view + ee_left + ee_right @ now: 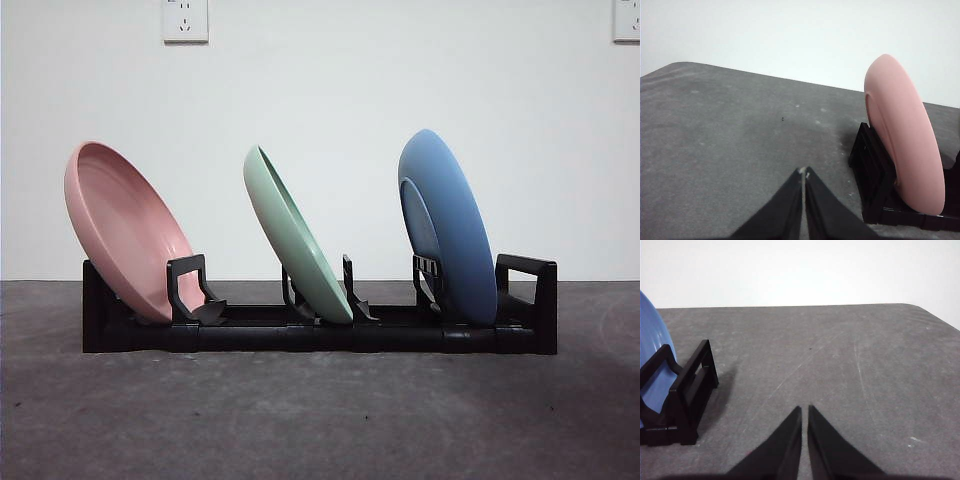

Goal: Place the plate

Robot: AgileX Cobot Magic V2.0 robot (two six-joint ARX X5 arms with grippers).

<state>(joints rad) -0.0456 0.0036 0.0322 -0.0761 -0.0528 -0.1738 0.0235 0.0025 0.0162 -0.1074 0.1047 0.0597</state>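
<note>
A black plate rack [320, 335] stands across the grey table, holding three tilted plates. The pink plate [125, 230] leans in the left slot, the green plate [295, 235] in the middle, the blue plate [450, 225] at the right. No arm shows in the front view. In the left wrist view my left gripper [804, 175] is shut and empty, hovering over bare table beside the pink plate [905, 135] and the rack's end [875, 185]. My right gripper [804, 411] is shut and empty too, off to the side of the blue plate [654, 360] and the rack's other end [687, 395].
Grey table [320, 420] spreads in front of the rack. A white wall stands behind with one socket [185, 20] at the top left and another [627, 20] at the top right. The table's rounded corners show in both wrist views.
</note>
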